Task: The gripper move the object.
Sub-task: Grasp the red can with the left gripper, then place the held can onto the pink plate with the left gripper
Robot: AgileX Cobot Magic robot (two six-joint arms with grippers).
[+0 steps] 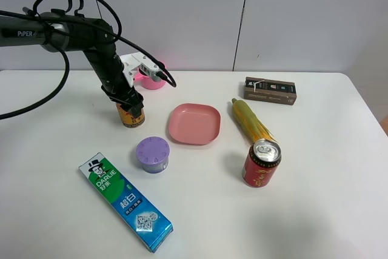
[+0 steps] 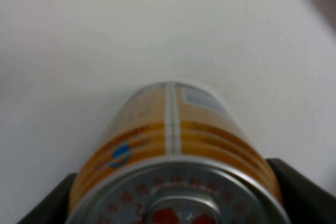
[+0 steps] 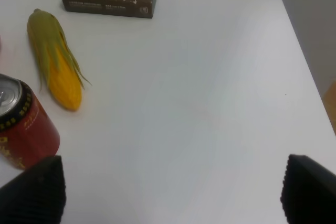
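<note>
Left gripper is set down over the gold-and-orange can, which stands upright and appears to rest on the table, left of the pink plate and apart from it. The left wrist view shows a black jaw against each flank of the can, so it is clamped. This is judged a side grip, taken to carry the can upright. Right gripper hangs right of the plate with its jaws wide apart, holding nothing.
</note>
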